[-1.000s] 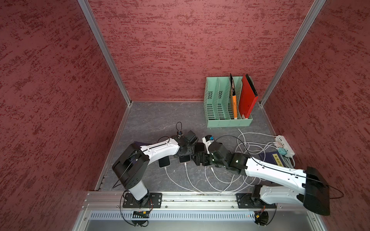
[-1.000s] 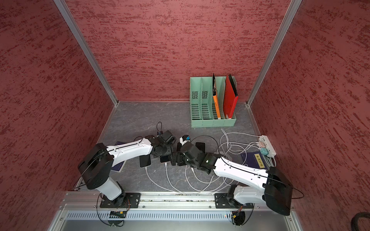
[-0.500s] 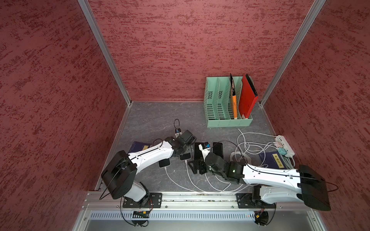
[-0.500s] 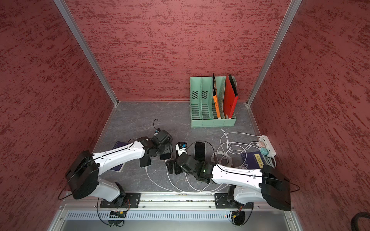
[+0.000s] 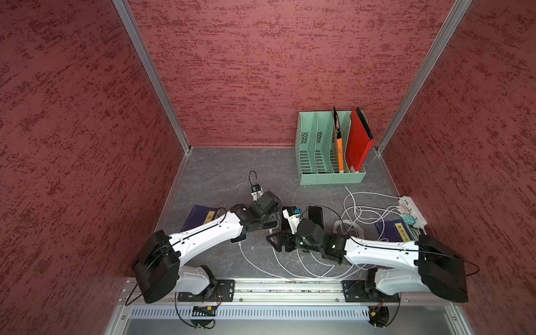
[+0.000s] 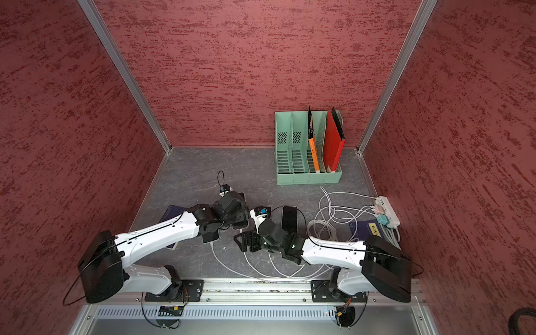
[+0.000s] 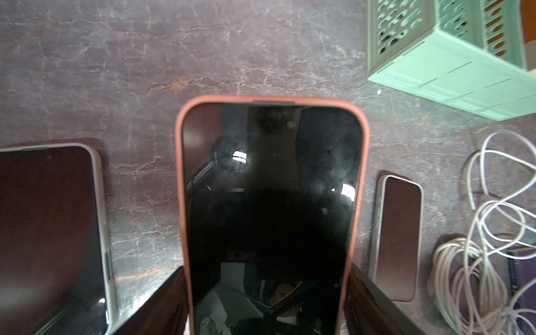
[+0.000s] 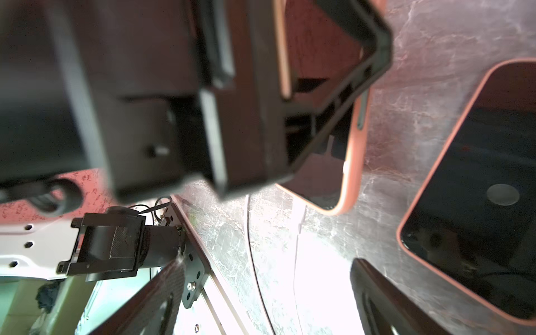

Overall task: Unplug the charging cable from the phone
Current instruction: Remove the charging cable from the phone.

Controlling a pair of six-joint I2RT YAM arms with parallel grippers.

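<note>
The phone (image 7: 269,188), dark-screened in a salmon case, sits between the fingers (image 7: 162,301) of my left gripper (image 7: 266,269), which press on its two long sides. In both top views that gripper (image 5: 268,224) (image 6: 236,224) covers most of the phone. The right wrist view catches the phone's lower corner (image 8: 352,150) under the left gripper. A white charging cable (image 5: 255,261) ends in a plug (image 5: 269,231) close to that end. I cannot tell if it is seated. My right gripper (image 5: 277,242) (image 8: 265,266) stands open, just off the phone, nothing between its fingers.
Other phones (image 5: 315,214) (image 5: 239,238) lie flat beside the held one. Coiled white cables (image 5: 356,220) run to a power strip (image 5: 412,208) at the right. A green file rack (image 5: 330,174) stands at the back right. Blue booklets (image 5: 200,216) (image 5: 397,232) lie on both sides.
My right gripper has drawn back from the phone's lower end toward the front rail, and its arm has dropped lower. The left arm's elbow has swung out, its gripper staying on the phone.
</note>
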